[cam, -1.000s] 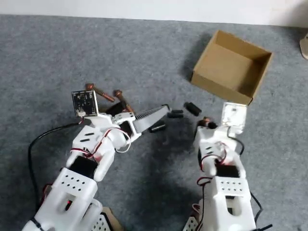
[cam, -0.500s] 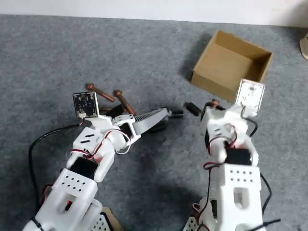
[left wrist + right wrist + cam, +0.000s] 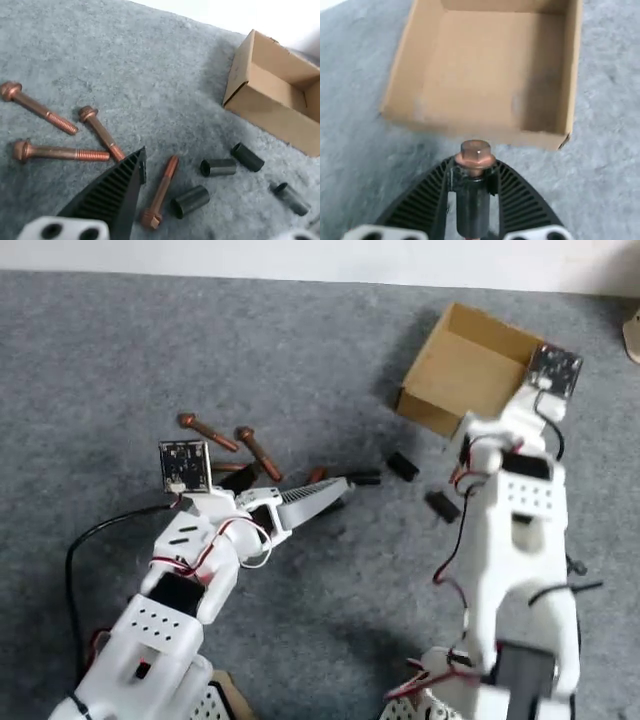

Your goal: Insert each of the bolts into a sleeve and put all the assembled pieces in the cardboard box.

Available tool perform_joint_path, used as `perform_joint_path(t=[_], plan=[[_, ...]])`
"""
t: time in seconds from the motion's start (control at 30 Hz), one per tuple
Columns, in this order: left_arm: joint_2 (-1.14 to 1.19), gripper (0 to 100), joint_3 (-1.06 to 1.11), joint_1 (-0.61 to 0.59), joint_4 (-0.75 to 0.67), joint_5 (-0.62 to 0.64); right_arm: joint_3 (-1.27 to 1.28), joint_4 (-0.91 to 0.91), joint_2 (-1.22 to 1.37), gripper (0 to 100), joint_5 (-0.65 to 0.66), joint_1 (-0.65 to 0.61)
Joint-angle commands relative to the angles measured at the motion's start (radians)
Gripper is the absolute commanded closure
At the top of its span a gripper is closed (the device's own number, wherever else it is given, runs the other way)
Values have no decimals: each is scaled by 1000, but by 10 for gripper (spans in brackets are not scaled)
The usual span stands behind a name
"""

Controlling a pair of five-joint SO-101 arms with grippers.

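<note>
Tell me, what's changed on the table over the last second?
The right gripper, shut on its bolt-and-sleeve piece, swung away from the loose sleeves up to the cardboard box's near wall. The left gripper hardly shifted; the loose bolts lie as before.

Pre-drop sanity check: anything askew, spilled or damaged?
Nothing stands out. The cardboard box sits upright and empty. Loose bolts and sleeves lie flat on the carpet, unassembled parts rather than a spill. The right gripper holds a sleeved bolt.

No text, number or sign can be read on the cardboard box [image 3: 465, 365] or elsewhere.
</note>
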Motion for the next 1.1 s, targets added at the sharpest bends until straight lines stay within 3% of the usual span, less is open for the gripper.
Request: perform_joint_path(t=[0.0,0.6,1.07], plan=[[-19,476,-4,4,-48,-11,-202,2,84,994,-5,27],[-19,476,1,7,-46,-11,-1069,252,696,994,52,76],[-19,476,1,22,-46,-11,-1449,260,1125,994,48,139]])
